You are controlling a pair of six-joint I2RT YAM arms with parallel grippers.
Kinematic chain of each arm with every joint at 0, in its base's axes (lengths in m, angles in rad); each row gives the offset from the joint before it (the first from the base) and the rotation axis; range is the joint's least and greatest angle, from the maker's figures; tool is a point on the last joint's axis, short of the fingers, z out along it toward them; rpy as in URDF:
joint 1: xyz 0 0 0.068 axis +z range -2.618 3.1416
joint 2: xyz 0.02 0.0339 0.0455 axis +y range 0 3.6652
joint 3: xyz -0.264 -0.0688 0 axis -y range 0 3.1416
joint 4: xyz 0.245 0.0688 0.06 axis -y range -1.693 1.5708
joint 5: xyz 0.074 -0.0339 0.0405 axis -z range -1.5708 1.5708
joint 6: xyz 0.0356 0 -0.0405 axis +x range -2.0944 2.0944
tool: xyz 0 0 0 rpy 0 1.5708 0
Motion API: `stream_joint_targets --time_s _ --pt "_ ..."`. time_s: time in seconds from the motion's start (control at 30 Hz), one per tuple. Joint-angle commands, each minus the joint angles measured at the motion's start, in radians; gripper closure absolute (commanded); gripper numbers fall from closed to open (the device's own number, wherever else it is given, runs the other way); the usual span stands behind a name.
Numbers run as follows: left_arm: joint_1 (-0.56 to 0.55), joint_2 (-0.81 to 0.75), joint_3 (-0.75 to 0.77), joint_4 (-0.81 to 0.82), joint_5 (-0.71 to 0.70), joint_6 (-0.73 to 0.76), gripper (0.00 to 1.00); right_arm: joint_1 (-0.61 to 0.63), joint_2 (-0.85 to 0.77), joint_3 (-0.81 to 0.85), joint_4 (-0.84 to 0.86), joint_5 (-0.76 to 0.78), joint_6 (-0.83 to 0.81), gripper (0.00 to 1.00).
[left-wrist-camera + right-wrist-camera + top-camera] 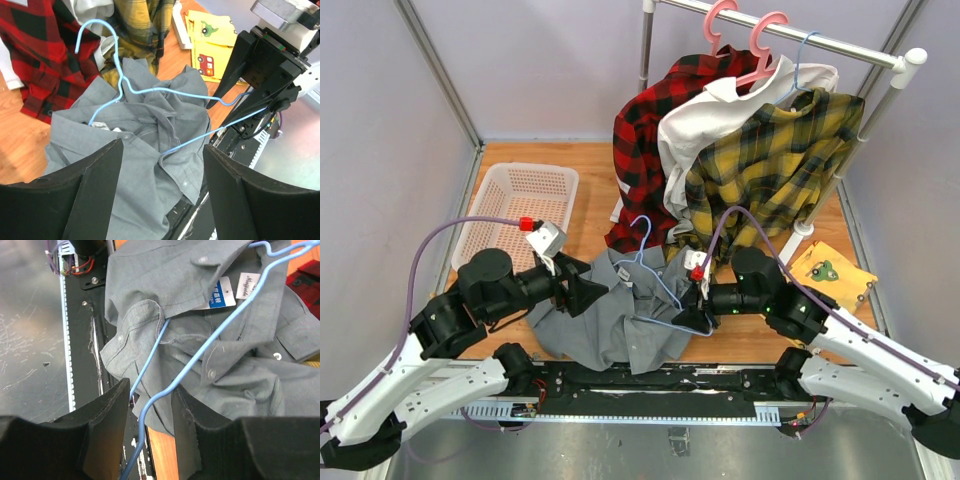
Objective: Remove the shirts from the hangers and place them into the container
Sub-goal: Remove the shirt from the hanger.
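Crumpled grey shirt [620, 325] at the counter's [592, 215] near edge.
Left hand [162, 192] gapes wide above it; right hand [150, 422] pinches the thin light-blue wire hanger [175, 92].

Lab robot cell: grey panel walls [550, 60], aluminium posts [438, 70], wooden tabletop [595, 195].

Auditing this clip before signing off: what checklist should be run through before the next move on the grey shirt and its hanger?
1. Left claw open above grey shirt: ok.
2. Right claw gripping light-blue hanger: cannot tell; the wire runs between its jaws.
3. Hanger free of the shirt: not ok; the wire passes under fabric.
4. White laundry basket ready to receive: ok; nothing in it.
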Motion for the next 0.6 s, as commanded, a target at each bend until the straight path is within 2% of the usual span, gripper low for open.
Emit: stream_joint_targets --time_s 0.0,0.13,0.23,0.37,0.43,0.57 --pt "0.003 0.004 0.023 -0.037 -0.029 0.004 0.25 0.007 -0.034 0.044 -0.074 0.122 0.021 1.00" --pt "0.003 -0.006 -0.009 -0.017 -0.102 -0.021 0.20 0.008 -0.098 0.057 -0.117 0.167 0.038 0.99" --pt "0.003 0.025 -0.028 -0.003 -0.197 -0.103 0.19 0.007 -0.172 0.068 -0.131 0.168 0.056 0.99" --pt "0.004 0.039 -0.084 0.093 -0.140 -0.137 0.17 0.007 -0.296 0.075 -0.166 0.222 0.078 0.99" --pt "0.003 0.039 -0.098 0.118 -0.156 -0.144 0.17 0.007 -0.358 0.075 -0.189 0.275 0.089 0.99" --pt "0.003 0.007 -0.108 0.182 -0.157 -0.186 0.15 0.007 -0.448 0.047 -0.197 0.241 0.069 0.99"
